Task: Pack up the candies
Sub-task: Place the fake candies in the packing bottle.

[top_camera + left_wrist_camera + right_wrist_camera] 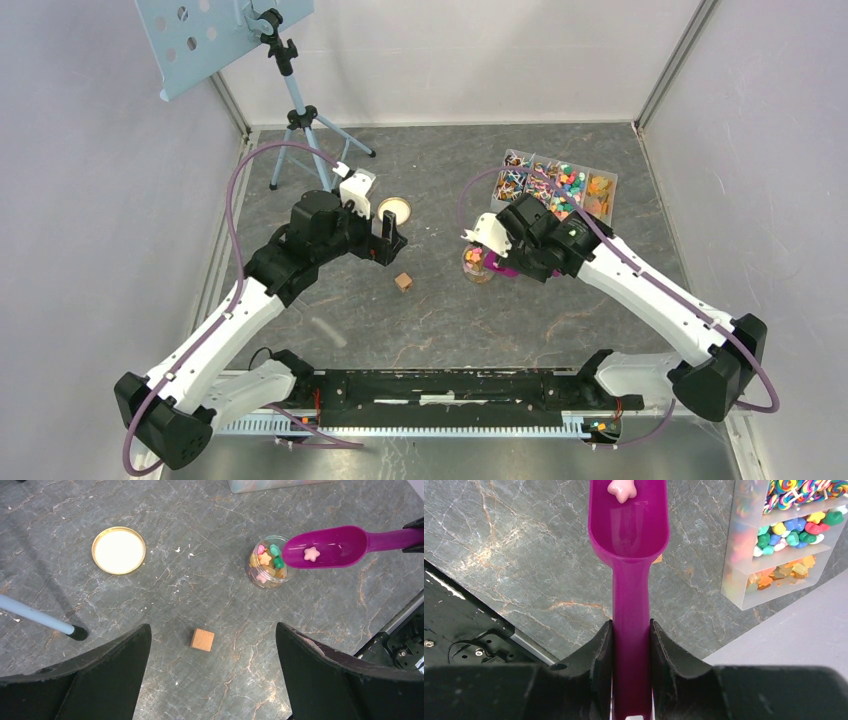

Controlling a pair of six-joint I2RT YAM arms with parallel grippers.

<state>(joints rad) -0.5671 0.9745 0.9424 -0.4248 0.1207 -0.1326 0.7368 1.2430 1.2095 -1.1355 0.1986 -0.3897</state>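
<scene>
My right jaws are pinched tight on the flat handle of the purple scoop (629,580), one finger on each side, with the bowl reaching straight out ahead of them. One pink candy (622,489), star-shaped, lies in the bowl near its front end. The bowl's front lip hangs over the rim of the small clear jar (270,562), on the side of the jar that faces my right arm. The jar stands upright and uncapped on the grey counter (200,510), and several candies (265,559) in pink, orange and green are piled inside it. From overhead, my left jaws are left of the jar, spread wide above the counter and gripping nothing. The jar's round gold lid (118,550) lies flat to the left of the jar and farther back, well apart from it. A wooden cube (202,639) sits on the counter left of the jar and a little nearer to me, touching nothing. Behind the jar and to its right is the clear organiser box (600,205), its compartments full of more sweets, lollipops among them. A tripod (300,110) stands far back to the jar's left.
</scene>
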